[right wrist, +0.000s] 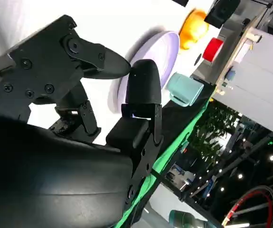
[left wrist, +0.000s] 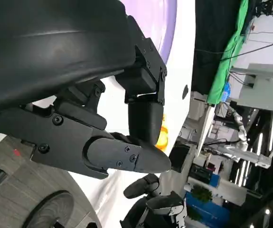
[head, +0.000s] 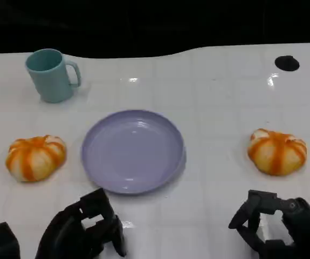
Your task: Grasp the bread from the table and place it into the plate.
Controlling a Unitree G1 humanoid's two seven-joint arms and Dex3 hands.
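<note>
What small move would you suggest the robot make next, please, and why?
Probably reach the right hand forward to the right bread. Both hands hold nothing, the plate is bare, and that bread lies just ahead of it.

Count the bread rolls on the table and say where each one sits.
2. One bread roll lies left of the plate, below the teal mug. The other bread roll lies right of the plate, ahead of the right hand. Neither touches the plate.
</note>
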